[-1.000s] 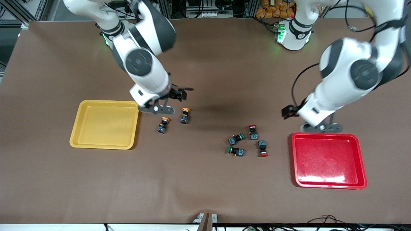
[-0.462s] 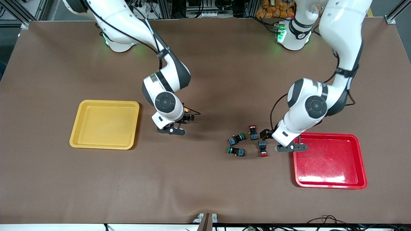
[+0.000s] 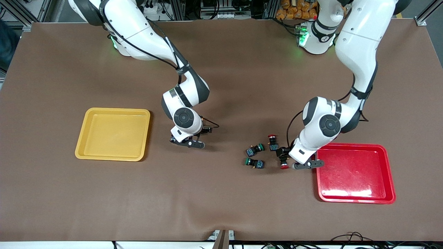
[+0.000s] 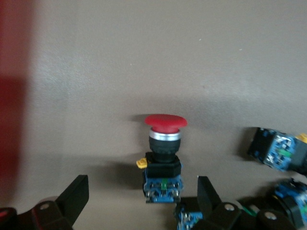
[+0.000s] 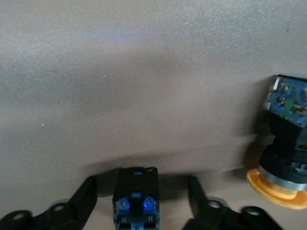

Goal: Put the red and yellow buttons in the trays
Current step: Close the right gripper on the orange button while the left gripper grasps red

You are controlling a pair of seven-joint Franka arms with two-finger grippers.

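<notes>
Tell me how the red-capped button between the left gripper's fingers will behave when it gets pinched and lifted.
The red-capped button looks rigid, so it should not flex. Its wide round cap lies on its side, so a nudge may roll or pivot it. The left gripper has open fingers beside its boxy blue body, whose flat faces probably grip well. It is likely light.

Yellow-capped buttons: both hidden under the right arm in the front view; one (image 5: 286,143) cut by the right wrist view's edge, the other (image 5: 135,195) with cap out of sight. Red tray (image 4: 14,96): a blur at the left wrist view's edge
</notes>
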